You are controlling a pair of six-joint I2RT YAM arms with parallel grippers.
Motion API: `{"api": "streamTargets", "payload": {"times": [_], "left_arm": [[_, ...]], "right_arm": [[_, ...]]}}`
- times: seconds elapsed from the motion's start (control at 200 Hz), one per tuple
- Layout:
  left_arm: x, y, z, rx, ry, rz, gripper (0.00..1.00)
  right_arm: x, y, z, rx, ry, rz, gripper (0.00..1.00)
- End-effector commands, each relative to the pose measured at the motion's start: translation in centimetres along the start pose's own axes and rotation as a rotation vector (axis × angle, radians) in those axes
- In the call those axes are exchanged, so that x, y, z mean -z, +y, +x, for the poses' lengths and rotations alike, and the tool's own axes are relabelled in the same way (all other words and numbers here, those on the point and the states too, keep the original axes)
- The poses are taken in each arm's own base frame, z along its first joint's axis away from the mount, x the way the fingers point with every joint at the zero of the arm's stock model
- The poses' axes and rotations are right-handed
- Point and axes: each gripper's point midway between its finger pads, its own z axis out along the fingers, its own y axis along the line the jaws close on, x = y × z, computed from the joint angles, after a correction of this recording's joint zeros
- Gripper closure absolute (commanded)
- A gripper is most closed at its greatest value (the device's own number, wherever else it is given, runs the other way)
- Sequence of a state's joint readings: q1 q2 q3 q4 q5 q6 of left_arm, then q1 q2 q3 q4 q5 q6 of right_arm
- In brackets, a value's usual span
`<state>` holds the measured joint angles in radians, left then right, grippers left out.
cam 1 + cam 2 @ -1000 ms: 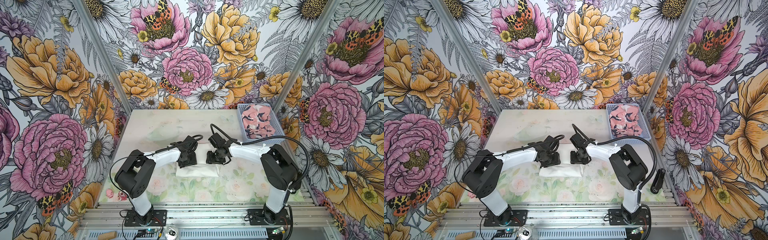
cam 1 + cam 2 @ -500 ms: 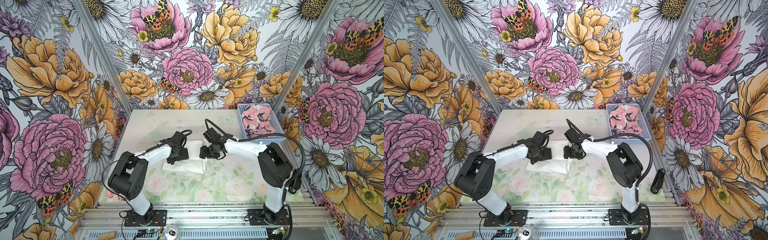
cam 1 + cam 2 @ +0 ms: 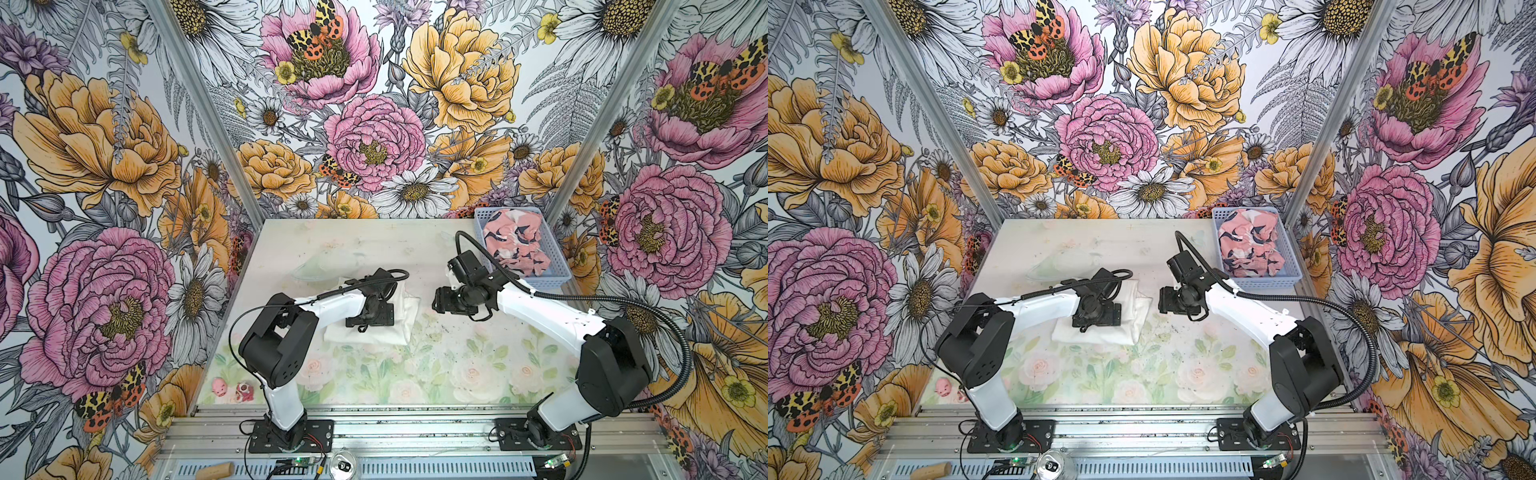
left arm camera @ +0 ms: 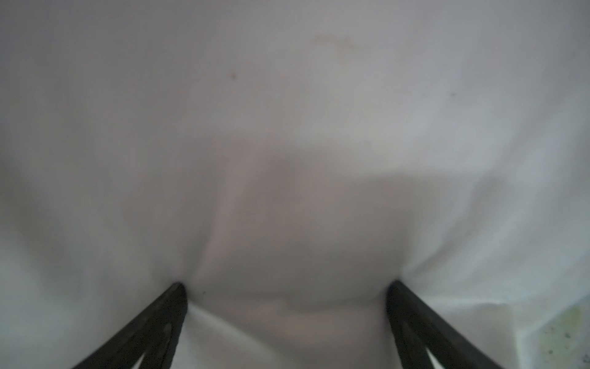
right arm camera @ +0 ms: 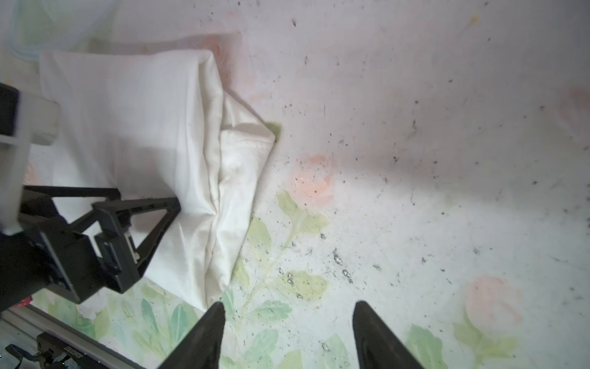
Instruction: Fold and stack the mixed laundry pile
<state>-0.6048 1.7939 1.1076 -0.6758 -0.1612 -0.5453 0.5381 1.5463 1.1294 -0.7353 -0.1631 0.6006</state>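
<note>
The white garment [image 3: 405, 320] lies folded left of centre on the table [image 3: 457, 374] in both top views. Its layered right edge and one jutting corner face the right gripper [image 3: 441, 300], which hovers just beside the cloth without touching it. In the right wrist view that gripper's jaws stand parted, with only speckled tabletop between them. The left gripper [image 4: 285, 284] is spread wide, its fingertips [image 4: 178, 290] dimpling the white fabric and clasping nothing. The pink garment [image 3: 515, 243] sits crumpled in the basket [image 3: 555, 282] at the table's upper right corner. Bare tabletop stretches across the lower half of the table.
</note>
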Motion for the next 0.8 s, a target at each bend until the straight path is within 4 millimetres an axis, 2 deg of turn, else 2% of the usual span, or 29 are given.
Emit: {"api": "streamTargets", "payload": {"times": [0.0,0.13,0.305,0.45,0.6,0.741,0.796], "left_arm": [[-3.1,3.5,0.5,-0.015,0.077,-0.098,0.02],[-3.3,6.9,-1.9,-0.002,0.091,-0.093,0.02],[-3.0,14.1,-3.9,0.062,0.141,-0.134,0.02],[-2.3,18.9,-5.2,0.088,0.151,-0.139,0.02],[-1.3,23.6,-5.0,0.088,0.194,-0.204,0.01],[-1.3,26.2,-3.5,0.095,0.238,-0.223,0.01],[-1.3,26.6,-2.7,0.084,0.264,-0.228,0.01]], "right_arm": [[1.2,0.4,-0.2,0.018,-0.032,-0.009,0.34],[2.1,1.0,-0.8,0.024,-0.054,-0.029,0.34],[2.4,1.7,-1.3,0.031,-0.058,-0.051,0.34],[2.0,2.3,-1.4,0.037,-0.036,-0.074,0.33],[2.1,3.0,-1.3,0.050,-0.003,-0.102,0.33],[2.4,2.6,-1.7,0.072,0.022,-0.092,0.33],[2.5,2.2,-2.0,0.074,0.027,-0.086,0.33]]}}
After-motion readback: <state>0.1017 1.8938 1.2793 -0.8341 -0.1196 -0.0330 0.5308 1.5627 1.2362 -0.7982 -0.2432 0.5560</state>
